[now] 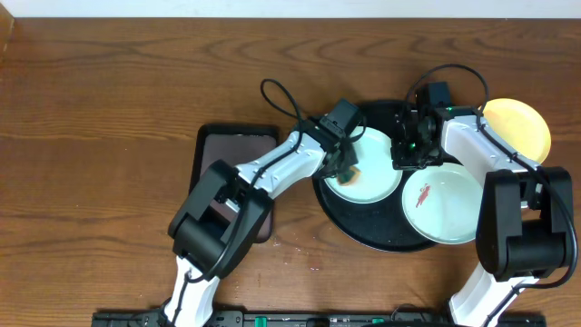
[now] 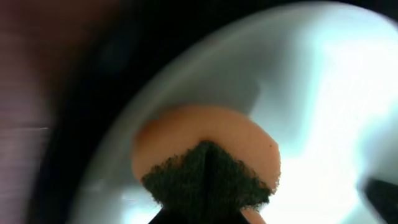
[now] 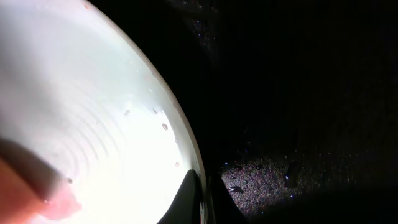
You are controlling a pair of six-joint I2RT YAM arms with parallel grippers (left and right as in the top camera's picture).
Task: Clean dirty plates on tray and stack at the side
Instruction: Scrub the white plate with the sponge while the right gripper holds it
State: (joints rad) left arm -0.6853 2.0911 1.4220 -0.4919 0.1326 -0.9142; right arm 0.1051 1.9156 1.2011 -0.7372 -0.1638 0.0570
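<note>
A pale mint plate (image 1: pixel 372 165) lies on the black round tray (image 1: pixel 363 232). My left gripper (image 1: pixel 349 167) is shut on an orange sponge (image 2: pixel 205 134) with a dark green scouring side, pressed onto this plate's left part (image 2: pixel 323 93). My right gripper (image 1: pixel 407 156) is shut on the same plate's right rim (image 3: pixel 186 149), one finger inside the rim and one outside. A second mint plate (image 1: pixel 445 207) with a red smear (image 1: pixel 422 196) overlaps the tray's right edge. A pale yellow plate (image 1: pixel 519 127) rests on the table to the right of the tray.
A smaller dark rectangular tray (image 1: pixel 238 145) lies left of the round tray, partly under my left arm. Brown wooden table (image 1: pixel 91 136) surrounds everything. Both arms cross over the round tray from the front.
</note>
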